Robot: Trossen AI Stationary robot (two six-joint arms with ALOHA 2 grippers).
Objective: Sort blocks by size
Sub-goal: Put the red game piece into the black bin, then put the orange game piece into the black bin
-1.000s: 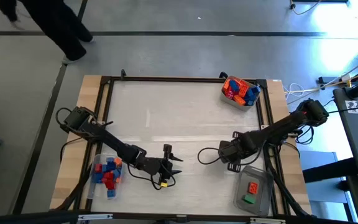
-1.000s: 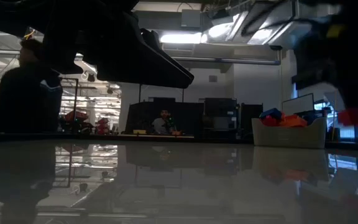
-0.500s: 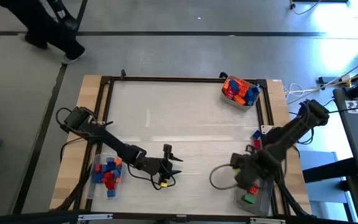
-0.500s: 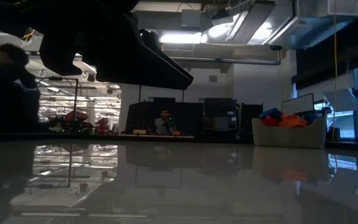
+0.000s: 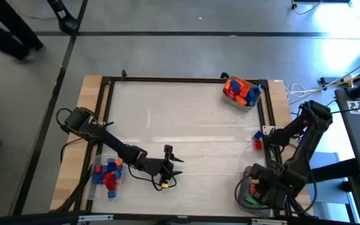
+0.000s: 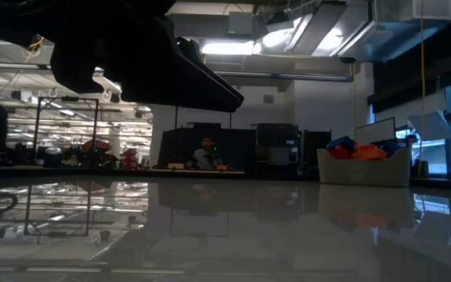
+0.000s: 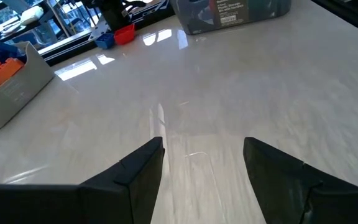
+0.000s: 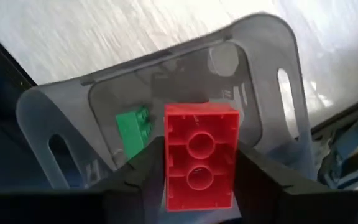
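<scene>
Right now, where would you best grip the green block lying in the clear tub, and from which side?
Probably from straight above, through the open top of the tub, since its walls block any sideways approach. Pinch the green block across its narrow width, on the flat side faces.

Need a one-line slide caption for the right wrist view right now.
Right gripper holds a red six-stud plastic brick above a clear plastic tub containing a green brick.

A red block [image 8: 200, 165] is held with its hollow underside showing. A green block [image 8: 135, 129] lies below it. More blocks [image 5: 107, 173] and blocks [image 5: 241, 90] sit in piles.
</scene>
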